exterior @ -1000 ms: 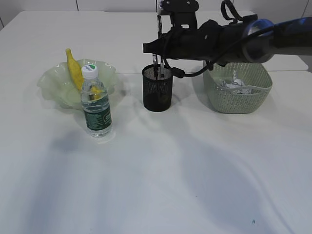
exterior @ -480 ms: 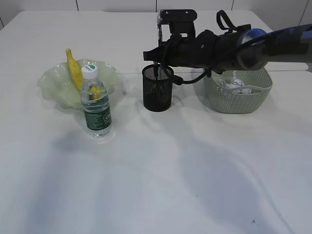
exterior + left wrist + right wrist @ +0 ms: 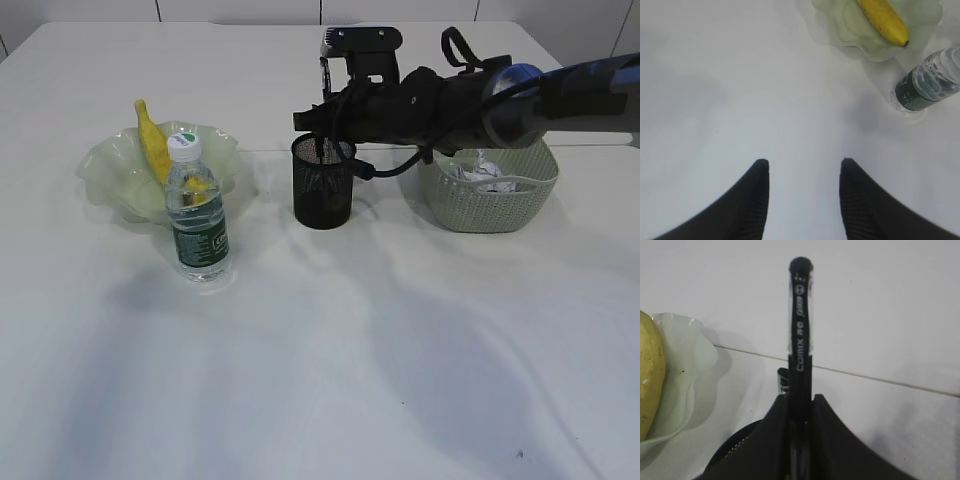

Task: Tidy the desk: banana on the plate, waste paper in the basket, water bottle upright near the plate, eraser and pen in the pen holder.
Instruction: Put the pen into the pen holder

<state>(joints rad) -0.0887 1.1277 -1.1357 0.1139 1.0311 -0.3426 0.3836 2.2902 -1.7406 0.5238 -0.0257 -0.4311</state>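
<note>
A: Counting from the near edge of the white tabletop: one water bottle, upright, just in front of one plate that holds one banana.

B: And further back?

A: One black mesh pen holder in the middle, one basket to its right with one ball of waste paper inside. One pen stands upright over the holder's mouth, between the right gripper fingers. I cannot see an eraser.

B: Are those fingers clamped on it?

A: They sit close on both sides of the barrel; whether they press it, I cannot tell. The left gripper fingers stand apart over bare tabletop, nothing between them.

B: Any change from a second ago?

A: The right arm has sunk lower and the pen has dropped deeper into the holder; bottle, plate, banana and basket have not moved
</note>
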